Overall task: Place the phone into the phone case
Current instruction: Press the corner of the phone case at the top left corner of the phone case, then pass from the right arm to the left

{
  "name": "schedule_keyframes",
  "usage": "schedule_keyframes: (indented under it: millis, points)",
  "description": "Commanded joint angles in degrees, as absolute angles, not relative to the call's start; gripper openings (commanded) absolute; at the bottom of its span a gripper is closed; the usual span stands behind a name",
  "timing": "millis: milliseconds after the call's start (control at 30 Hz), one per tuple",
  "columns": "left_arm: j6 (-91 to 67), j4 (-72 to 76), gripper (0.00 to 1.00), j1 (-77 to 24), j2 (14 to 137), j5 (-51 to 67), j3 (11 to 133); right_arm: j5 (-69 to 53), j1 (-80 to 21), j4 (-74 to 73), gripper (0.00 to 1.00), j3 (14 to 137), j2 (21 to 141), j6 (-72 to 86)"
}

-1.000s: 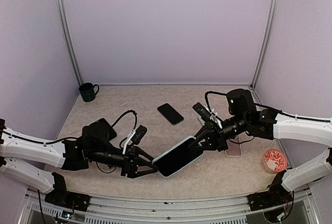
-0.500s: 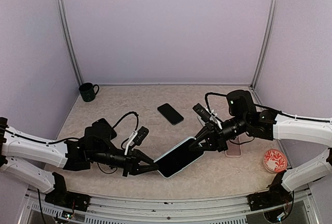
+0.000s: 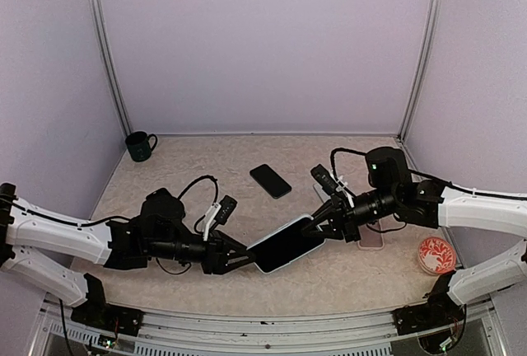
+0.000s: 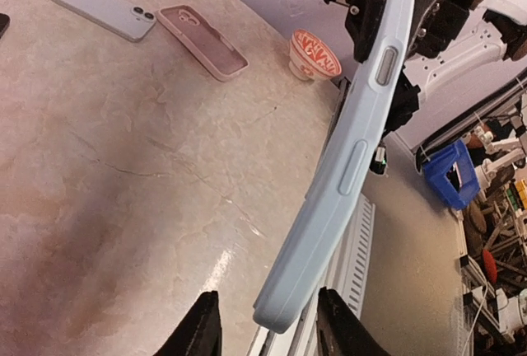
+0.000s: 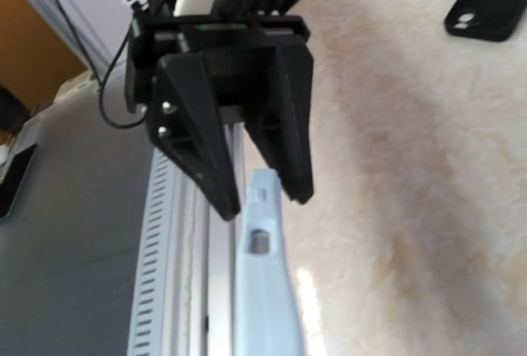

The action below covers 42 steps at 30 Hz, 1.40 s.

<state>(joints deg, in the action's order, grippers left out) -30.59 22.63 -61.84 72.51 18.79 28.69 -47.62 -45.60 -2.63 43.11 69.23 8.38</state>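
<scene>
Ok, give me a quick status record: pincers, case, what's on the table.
right pincer: shut on blue case, higher end
left pincer: open, fingers either side of its lower end
blue case: lifted, tilted, dark screen facing up
table: black phone, pale phone, pink case, bowl, mug

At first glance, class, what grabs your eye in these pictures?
The light-blue phone case, dark face up, hangs above the table's near middle; the right gripper clamps its right end, the left gripper straddles its left end, open. A black phone lies behind it.
</scene>
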Motion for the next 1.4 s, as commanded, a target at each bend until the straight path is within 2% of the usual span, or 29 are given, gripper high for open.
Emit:
schedule_keyframes:
  millis: [0,100,367,467,633,767,900,1000,1100,1200,1367]
  points:
    - [-31.94,26.54,0.51,-61.96,69.01,15.29,28.15,-45.65,-45.88,5.19,0.0,42.0,65.19,10.9]
    - [-32.16,28.53,0.6,-61.64,66.68,14.44,25.87,-44.24,-45.88,7.67,0.0,40.74,63.68,12.28]
    - [-29.25,28.93,0.66,-59.96,62.09,18.89,25.58,-51.29,-45.88,11.34,0.0,39.29,64.33,14.52]
    - [-26.48,23.75,0.69,-59.81,63.25,20.46,28.93,-52.59,-45.9,11.34,0.0,39.37,64.77,14.65]
    - [-24.35,19.72,0.68,-59.92,67.49,23.86,32.65,-52.86,-45.88,10.91,0.0,39.7,64.34,14.53]
    - [-23.81,19.49,0.6,-60.24,69.27,23.92,33.75,-51.46,-45.87,9.8,0.0,39.89,64.37,14.33]
    - [-22.0,16.13,0.4,-61.14,70.79,22.63,36.2,-47.16,-45.88,7.79,0.0,40.63,65.22,14.6]
    - [-20.73,13.49,0.17,-62.2,71.83,19.58,37.86,-45.65,-45.83,6.94,0.0,41.33,66.43,15.34]
    - [-20.38,12.99,0.05,-63.2,72.22,16.36,38.42,-44.47,-45.88,5.82,0.0,42.34,68.22,16.05]
    - [-19.48,12.39,0.0,-64.54,72.29,12.5,38.99,-43.64,-45.88,5.63,0.0,42.69,69.72,16.93]
    - [-18.82,12.22,0.0,-66.3,71.45,7.13,39.1,-43.67,-45.88,6.01,0.0,42.68,71.05,17.73]
